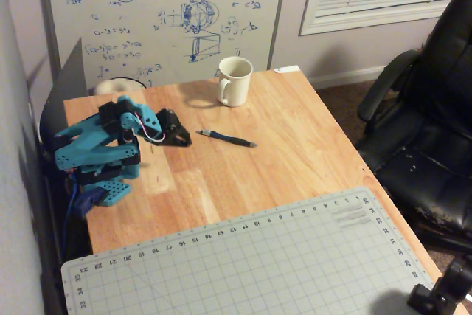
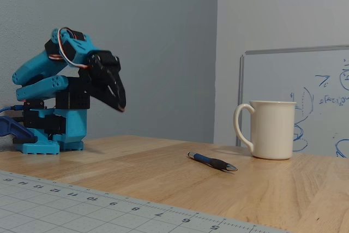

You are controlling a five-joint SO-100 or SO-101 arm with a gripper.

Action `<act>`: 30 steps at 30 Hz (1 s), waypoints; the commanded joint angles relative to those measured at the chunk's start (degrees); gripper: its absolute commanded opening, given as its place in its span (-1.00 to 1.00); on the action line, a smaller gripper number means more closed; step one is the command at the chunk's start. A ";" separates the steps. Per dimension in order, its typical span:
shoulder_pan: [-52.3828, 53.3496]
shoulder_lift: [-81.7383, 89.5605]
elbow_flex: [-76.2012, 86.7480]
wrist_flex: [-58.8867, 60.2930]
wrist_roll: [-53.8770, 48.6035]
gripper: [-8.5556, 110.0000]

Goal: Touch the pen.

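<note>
The pen (image 1: 226, 138) is thin and dark blue-black with a small silvery tip. It lies flat on the wooden table in the overhead view, just right of centre. In the fixed view the pen (image 2: 212, 161) lies in front of the white mug. My gripper (image 1: 179, 135) is black, on a folded blue arm at the table's left. Its jaws look closed, with nothing between them. The gripper (image 2: 120, 105) hangs above the table in the fixed view, pointing down. It is a short way from the pen, not touching it.
A white mug (image 1: 235, 80) stands upright behind the pen. A grey cutting mat (image 1: 251, 263) covers the near part of the table (image 1: 295, 145). A whiteboard (image 1: 162, 12) stands behind the table. A black office chair (image 1: 428, 123) is at the right.
</note>
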 commanded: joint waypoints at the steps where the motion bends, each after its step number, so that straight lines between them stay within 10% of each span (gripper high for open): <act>1: -0.35 0.53 -9.23 -1.32 -0.35 -0.85; 30: -15.64 -76.99 -76.46 -10.20 0.09 -0.85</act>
